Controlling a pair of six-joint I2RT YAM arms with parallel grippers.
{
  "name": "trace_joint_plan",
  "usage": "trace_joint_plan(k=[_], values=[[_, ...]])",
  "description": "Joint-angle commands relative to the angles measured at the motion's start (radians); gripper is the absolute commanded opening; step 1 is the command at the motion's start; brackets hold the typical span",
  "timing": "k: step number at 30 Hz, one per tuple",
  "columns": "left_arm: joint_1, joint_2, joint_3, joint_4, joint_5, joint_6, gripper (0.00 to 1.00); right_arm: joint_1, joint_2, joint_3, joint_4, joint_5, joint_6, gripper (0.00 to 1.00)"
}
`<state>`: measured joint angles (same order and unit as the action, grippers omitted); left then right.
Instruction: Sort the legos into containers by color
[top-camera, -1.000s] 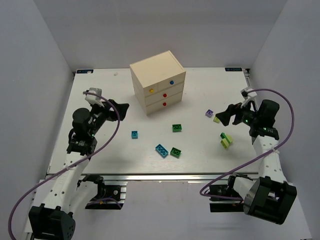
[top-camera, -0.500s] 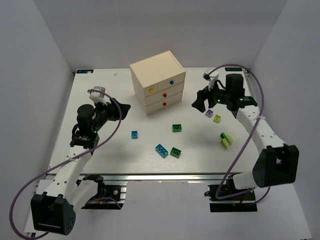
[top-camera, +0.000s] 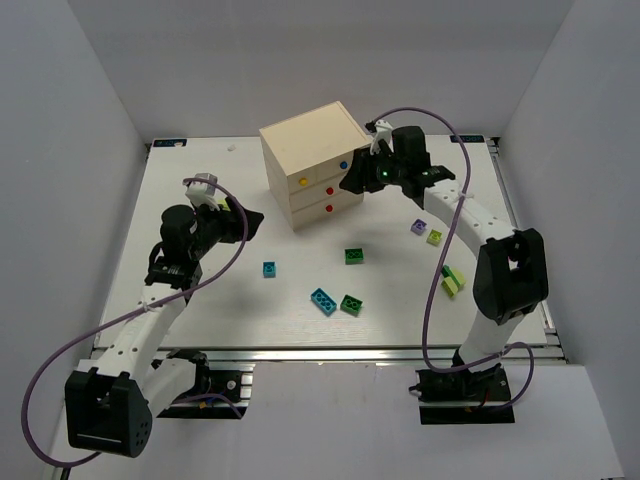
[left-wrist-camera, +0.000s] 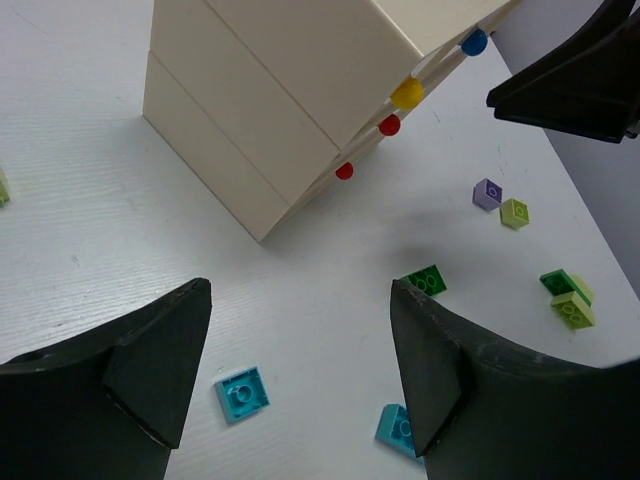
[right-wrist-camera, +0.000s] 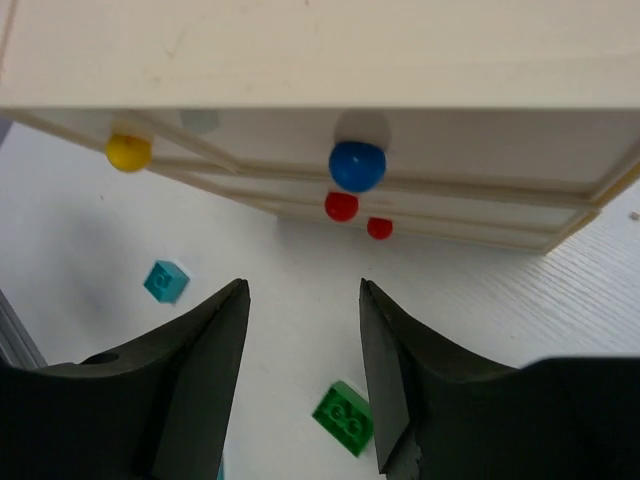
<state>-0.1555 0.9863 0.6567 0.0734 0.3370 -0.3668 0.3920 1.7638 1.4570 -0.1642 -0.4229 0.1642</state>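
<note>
White table (top-camera: 200, 320) between plain grey walls (top-camera: 60, 120).

A white rectangular table (top-camera: 260, 320) carries a cream wooden chest of drawers (top-camera: 310, 135) toward the back. In front of it lie a small teal square brick (top-camera: 269, 269), a dark green brick (top-camera: 353, 256), and a longer teal brick (top-camera: 322, 300) just beside a second green brick (top-camera: 351, 304). To the right lie a pale purple brick (top-camera: 418, 227) near a yellow-green brick (top-camera: 434, 237), and a green-and-yellow-green cluster (top-camera: 452, 281) closer in.
</note>
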Motion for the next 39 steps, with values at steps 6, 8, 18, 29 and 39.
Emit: trace_joint_plan(k=[6, 8, 18, 29, 39], values=[[-0.001, 0.014, 0.044, -0.011, 0.016, 0.02, 0.82, 0.031, 0.023, 0.089, 0.152, 0.107, 0.224, 0.58], [-0.001, 0.009, 0.044, -0.014, 0.014, 0.023, 0.82, 0.03, 0.055, 0.114, 0.149, 0.128, 0.23, 0.58], [-0.001, -0.006, 0.041, -0.017, 0.004, 0.032, 0.82, 0.022, 0.148, 0.201, 0.129, 0.122, 0.233, 0.51], [-0.001, -0.009, 0.043, -0.018, -0.001, 0.034, 0.83, 0.021, 0.14, 0.172, 0.192, 0.118, 0.216, 0.41], [-0.001, -0.006, 0.041, -0.018, -0.003, 0.032, 0.83, 0.012, 0.118, 0.149, 0.218, 0.113, 0.184, 0.21]])
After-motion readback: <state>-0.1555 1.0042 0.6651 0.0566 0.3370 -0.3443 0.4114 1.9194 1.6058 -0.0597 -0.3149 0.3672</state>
